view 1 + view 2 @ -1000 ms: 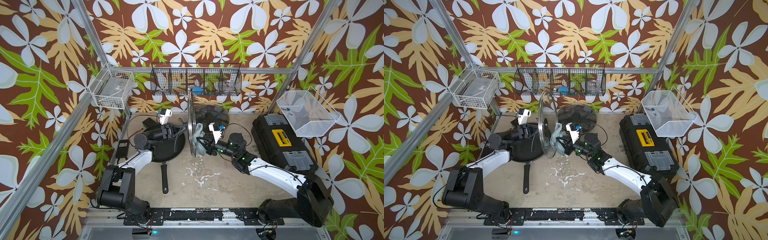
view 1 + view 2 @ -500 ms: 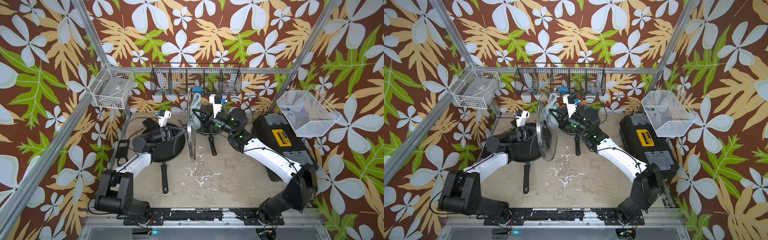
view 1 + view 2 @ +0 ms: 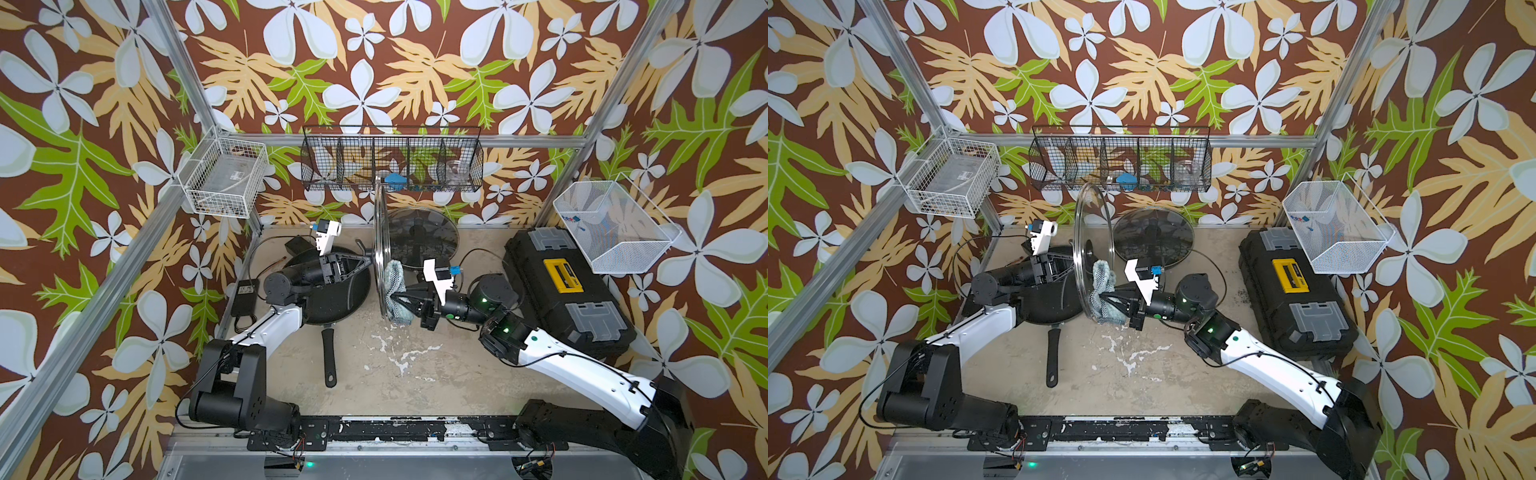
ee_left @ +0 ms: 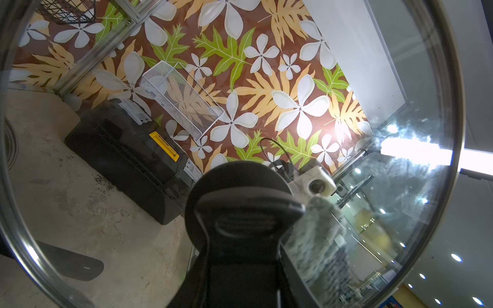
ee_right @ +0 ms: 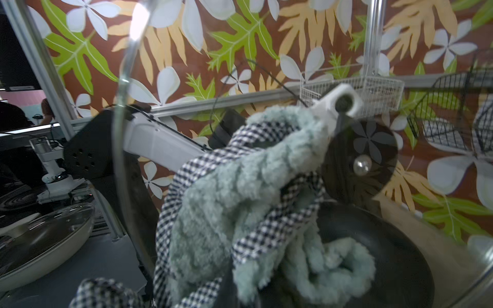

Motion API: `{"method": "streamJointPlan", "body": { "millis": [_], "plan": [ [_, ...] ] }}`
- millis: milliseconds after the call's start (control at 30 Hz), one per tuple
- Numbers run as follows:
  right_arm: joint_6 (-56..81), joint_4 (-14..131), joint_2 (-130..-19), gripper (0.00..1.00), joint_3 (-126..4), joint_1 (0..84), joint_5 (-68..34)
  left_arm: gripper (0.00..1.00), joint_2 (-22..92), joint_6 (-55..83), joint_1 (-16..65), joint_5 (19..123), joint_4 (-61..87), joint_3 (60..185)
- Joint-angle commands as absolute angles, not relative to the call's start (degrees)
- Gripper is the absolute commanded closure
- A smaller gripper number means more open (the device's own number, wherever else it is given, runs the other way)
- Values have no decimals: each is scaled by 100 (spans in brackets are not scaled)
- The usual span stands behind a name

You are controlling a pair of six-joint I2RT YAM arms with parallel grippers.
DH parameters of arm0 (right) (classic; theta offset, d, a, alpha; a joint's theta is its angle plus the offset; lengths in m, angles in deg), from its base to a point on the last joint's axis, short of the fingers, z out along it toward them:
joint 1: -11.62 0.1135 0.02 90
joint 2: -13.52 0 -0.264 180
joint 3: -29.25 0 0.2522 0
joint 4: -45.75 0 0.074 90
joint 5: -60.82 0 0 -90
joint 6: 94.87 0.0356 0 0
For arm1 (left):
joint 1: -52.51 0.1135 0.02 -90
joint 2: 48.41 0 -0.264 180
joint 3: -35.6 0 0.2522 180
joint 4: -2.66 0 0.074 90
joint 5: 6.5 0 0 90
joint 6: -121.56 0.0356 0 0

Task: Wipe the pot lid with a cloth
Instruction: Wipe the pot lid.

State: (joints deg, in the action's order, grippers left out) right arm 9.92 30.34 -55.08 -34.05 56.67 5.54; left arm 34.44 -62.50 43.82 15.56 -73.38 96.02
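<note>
Holds the pot lid (image 3: 1094, 232) upright on edge over the desk (image 3: 415, 374) with the left tool (image 3: 367, 261), clamped tight on the black plastic knob (image 4: 240, 208). Round clear glass, thin metal rim, smeared and speckled where the light strikes. Pinches the cloth (image 3: 394, 286) in the right tool (image 3: 397, 297), fully closed on the bunched fabric, and sets it against the glass face opposite the knob, low and near the centre. Fluffy pale grey-teal pile, fine black-and-white checked border, crumpled into folds. Under the left arm, a shallow round black frying pan (image 3: 345, 303) with a long straight handle. Further back, a second black pan, covered by a glass lid. At the right, a closed black plastic toolbox (image 3: 569, 291) with a yellow latch. On the back wall, a black mesh rack (image 3: 357, 158) in five compartments: a blue thing (image 3: 395, 179) in one, something clear and round (image 3: 457, 168) in another. On the left post, a white wire basket (image 3: 216, 199) with a flat pale thing inside; on the right, a fine white mesh basket (image 3: 623, 257) with small red and blue bits.
</note>
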Motion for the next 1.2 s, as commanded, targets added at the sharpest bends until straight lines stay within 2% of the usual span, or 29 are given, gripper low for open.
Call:
{"method": "streamJointPlan", "body": {
  "millis": [0, 267, 433, 700, 867, 1033, 1167],
  "plan": [
    [1125, 3039, -5841, 100, -3367, 5662, -43, 100, 3407, -6306, 4399, 1917, -8175, 9704],
    [1425, 2744, -7016, 100, -4003, 5260, -312, 100, 3372, -6542, 4394, 1825, -8206, 9762],
    [1407, 3004, -7678, 100, -5125, 4964, -299, 100, 3257, -6465, 4399, 1792, -8219, 9639],
    [1277, 3363, -7846, 100, -6771, 4966, 264, 100, 3218, -6191, 4398, 1723, -8083, 9497],
    [948, 3140, -7043, 100, -6315, 5258, 659, 100, 3280, -6065, 4399, 1793, -7983, 9464],
    [843, 2703, -6076, 100, -5034, 5550, 1168, 100, 3338, -6070, 4397, 1865, -7956, 9488],
    [848, 2593, -5624, 100, -4018, 5648, 991, 100, 3311, -6078, 4399, 1863, -7946, 9515]
  ]
}}
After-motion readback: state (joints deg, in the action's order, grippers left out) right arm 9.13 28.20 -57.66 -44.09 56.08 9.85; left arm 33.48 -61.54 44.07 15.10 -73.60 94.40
